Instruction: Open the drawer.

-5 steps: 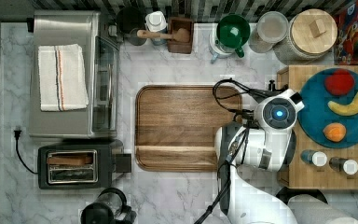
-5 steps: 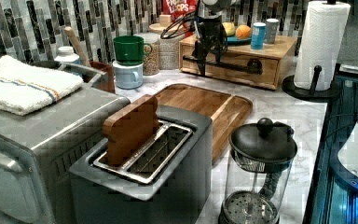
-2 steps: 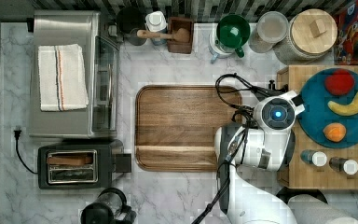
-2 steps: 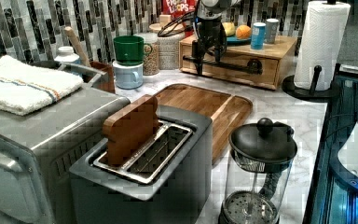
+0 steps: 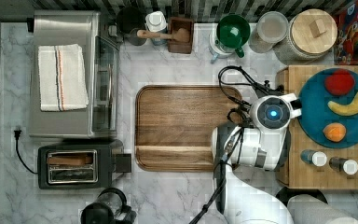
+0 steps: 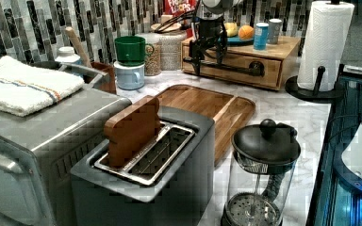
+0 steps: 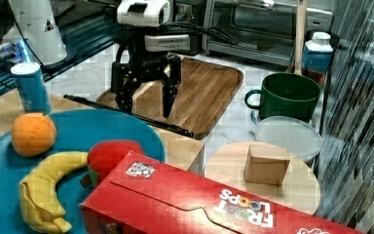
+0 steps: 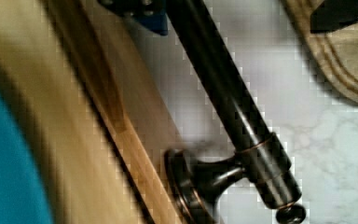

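The black gripper [image 7: 146,105] hangs with fingers spread astride the drawer's [image 6: 245,66] long, round, dark metal handle [image 8: 228,107]. The pale wooden drawer sits closed in its box beside the marble counter [image 6: 283,106].

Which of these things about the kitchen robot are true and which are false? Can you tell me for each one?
1. The drawer is pulled wide open. False: it sits shut in its box.
2. The claw hangs over the drawer's black bar handle with its fingers spread. True.
3. The mug by the wall is red. False: it is green.
4. A banana and an orange lie on the blue plate. True.
5. The toaster has nothing in it. False: a brown wooden slice stands in its slot.
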`<state>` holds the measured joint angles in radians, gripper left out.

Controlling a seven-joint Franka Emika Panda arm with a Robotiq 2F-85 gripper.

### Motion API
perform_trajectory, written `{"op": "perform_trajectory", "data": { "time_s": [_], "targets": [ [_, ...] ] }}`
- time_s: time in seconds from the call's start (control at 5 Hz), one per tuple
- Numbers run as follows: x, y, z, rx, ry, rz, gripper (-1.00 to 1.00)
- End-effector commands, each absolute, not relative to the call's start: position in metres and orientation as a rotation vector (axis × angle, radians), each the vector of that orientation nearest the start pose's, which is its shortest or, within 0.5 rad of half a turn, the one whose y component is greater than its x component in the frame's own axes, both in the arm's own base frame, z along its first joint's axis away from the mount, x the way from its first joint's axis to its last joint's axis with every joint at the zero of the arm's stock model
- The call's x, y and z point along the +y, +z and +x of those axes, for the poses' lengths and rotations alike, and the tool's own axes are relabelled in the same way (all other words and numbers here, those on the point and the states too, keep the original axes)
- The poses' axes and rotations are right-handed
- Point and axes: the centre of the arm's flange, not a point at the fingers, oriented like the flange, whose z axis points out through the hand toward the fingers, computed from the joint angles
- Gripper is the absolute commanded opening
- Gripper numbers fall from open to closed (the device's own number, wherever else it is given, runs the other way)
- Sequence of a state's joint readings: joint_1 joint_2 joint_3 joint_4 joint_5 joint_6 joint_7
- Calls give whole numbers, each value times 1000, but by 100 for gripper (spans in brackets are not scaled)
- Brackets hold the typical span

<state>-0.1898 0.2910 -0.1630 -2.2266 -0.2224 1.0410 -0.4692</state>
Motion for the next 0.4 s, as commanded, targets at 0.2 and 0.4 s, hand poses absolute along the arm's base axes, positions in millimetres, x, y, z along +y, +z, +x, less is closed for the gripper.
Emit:
{"op": "perform_trajectory", "data": {
  "time_s": [0.2,0.4],
  "targets": [
    [108,228,503,143,-191,-3201,100],
    [115,235,492,154,-172,-3209,100]
  ]
}}
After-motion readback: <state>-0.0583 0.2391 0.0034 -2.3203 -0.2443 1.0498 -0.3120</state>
